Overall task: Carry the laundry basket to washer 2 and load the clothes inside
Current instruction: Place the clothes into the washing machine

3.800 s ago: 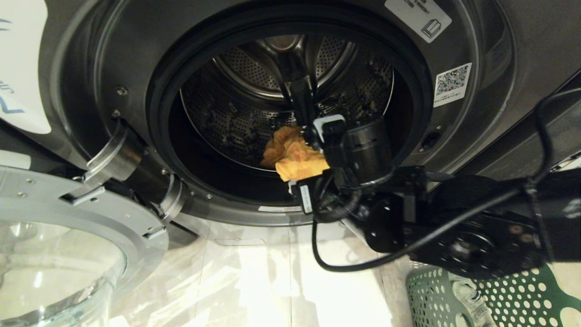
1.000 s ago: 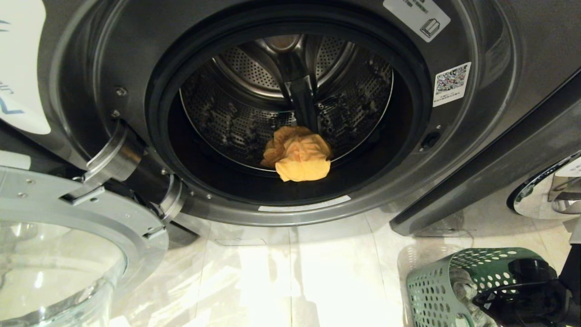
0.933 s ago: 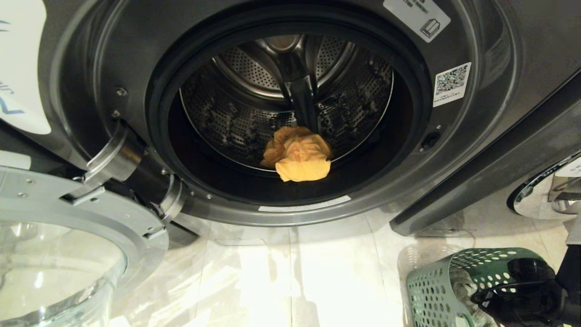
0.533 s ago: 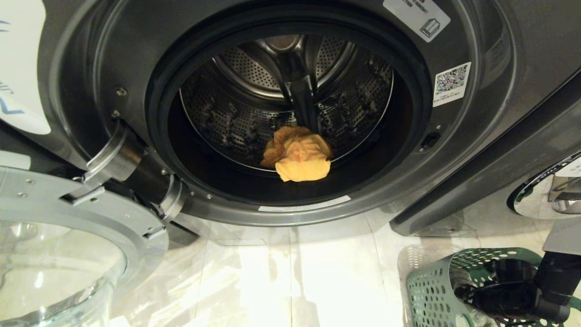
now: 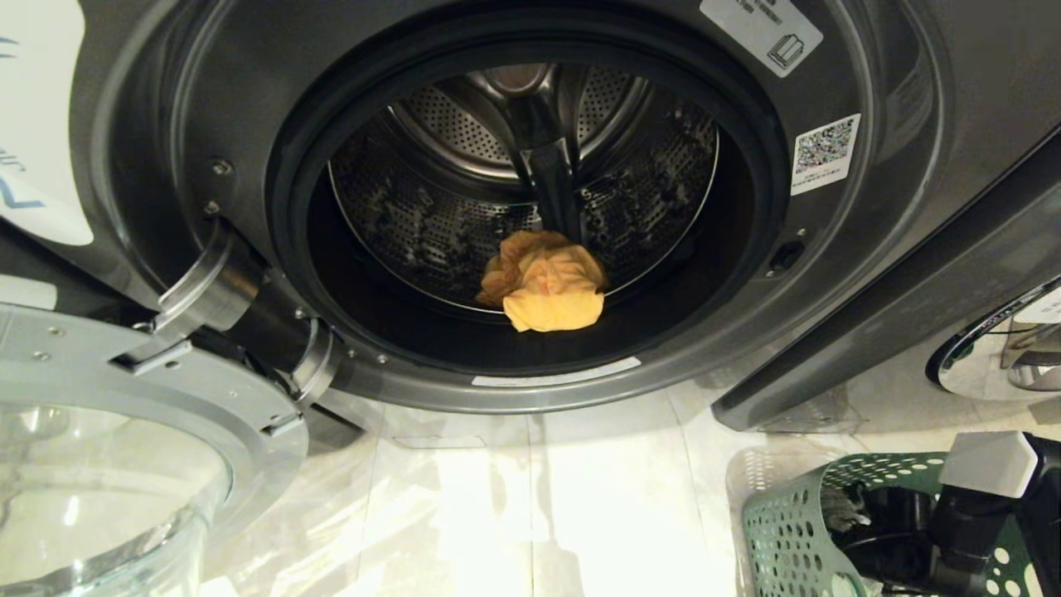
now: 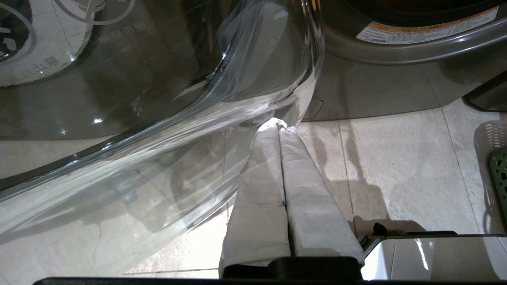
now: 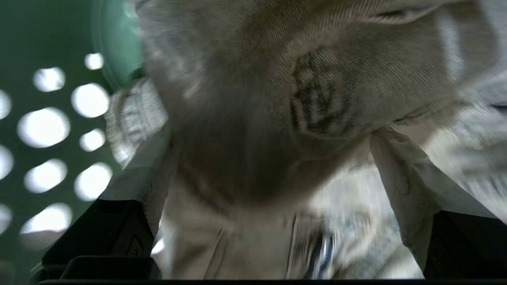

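We are facing washer 2 [image 5: 895, 75] with its round door [image 5: 124, 431] swung open toward our left; the glass bowl of the door is sitting low at the left edge of the head view. Inside the drum [image 5: 464, 166], an orange garment [image 5: 547, 286] is lying crumpled at the bottom near the front lip.

The laundry basket [image 5: 787, 531] is standing on the tiled floor [image 5: 539, 497] at our lower right, just in front of the washer's right side. Our right arm [image 5: 986, 497] is reaching down into it.

In the right wrist view, the right claw [image 7: 269, 166] is spread wide, its padded fingers [image 7: 400, 186] pressing down on either side of a pale grey garment [image 7: 317, 79] with a dark printed mark. The cloth is bunching up between the fingers, but they are not closing on it. The green perforated wall of the basket is showing just beside the claw.

The left claw [image 6: 282, 123] is parked high above the floor, its two wrapped fingers [image 6: 261, 178] clenched flat together on nothing, tips just beside the glass of the open door.
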Robot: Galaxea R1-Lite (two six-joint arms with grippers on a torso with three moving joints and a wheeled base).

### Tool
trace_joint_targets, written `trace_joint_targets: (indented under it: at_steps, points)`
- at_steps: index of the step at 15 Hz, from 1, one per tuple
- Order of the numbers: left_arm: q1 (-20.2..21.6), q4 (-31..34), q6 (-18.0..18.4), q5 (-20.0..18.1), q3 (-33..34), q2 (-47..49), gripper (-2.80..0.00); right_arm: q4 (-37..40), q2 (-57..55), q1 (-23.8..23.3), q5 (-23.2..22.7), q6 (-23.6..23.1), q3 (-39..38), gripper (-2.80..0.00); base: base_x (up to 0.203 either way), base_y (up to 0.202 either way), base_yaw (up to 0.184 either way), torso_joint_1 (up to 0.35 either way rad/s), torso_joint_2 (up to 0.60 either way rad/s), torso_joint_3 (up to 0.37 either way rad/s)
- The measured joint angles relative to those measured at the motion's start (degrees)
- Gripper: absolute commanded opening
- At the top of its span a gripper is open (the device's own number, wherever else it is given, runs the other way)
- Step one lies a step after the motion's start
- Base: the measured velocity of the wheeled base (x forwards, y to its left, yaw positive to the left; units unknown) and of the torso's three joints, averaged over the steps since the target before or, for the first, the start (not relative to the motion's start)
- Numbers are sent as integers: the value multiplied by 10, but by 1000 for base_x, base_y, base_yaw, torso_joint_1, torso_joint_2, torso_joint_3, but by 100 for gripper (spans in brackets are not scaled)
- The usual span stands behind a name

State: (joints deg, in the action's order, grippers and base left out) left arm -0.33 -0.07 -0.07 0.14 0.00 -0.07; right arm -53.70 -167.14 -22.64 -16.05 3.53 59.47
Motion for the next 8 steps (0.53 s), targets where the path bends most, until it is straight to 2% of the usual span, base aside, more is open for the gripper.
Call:
trace_joint_targets:
  at_steps: [4,8]
  points:
    - [0,0,0,0,0,0,-280,10,-60,15,21,-20,77,0,0,0,0,0,0,0]
    - [0,0,0,0,0,0,-280,65,-79,20,54,-22,95,0,0,0,0,0,0,0]
